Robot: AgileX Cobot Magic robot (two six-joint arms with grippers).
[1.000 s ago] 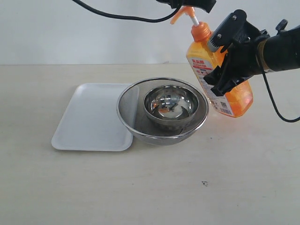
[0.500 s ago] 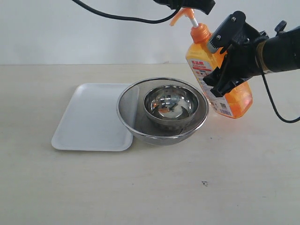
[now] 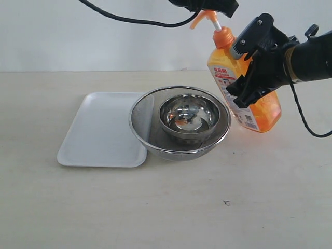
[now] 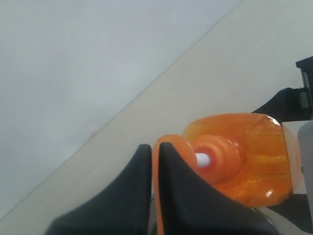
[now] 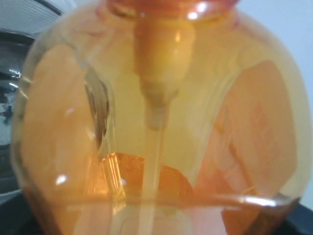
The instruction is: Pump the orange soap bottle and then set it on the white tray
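The orange soap bottle [image 3: 261, 110] is held tilted just right of the strainer, its label facing the front. My right gripper [image 3: 243, 70] is shut on the bottle's body from the right; in the right wrist view the translucent bottle [image 5: 156, 122] fills the frame and hides the fingers. My left gripper [image 3: 210, 6] sits shut on top of the orange pump head [image 3: 199, 18], and the white stem shows below it. In the left wrist view its fingertips [image 4: 146, 154] lie nearly together over the pump head [image 4: 215, 159]. The white tray [image 3: 98, 129] lies flat at the left.
A round steel mesh strainer [image 3: 140, 122] overlaps the tray's right edge and holds a smaller steel bowl [image 3: 188, 118]. A black cable [image 3: 129, 18] hangs across the top. Bare table lies in front of everything.
The bottle and my right gripper have shifted slightly down. The left gripper has stayed on the pump head.
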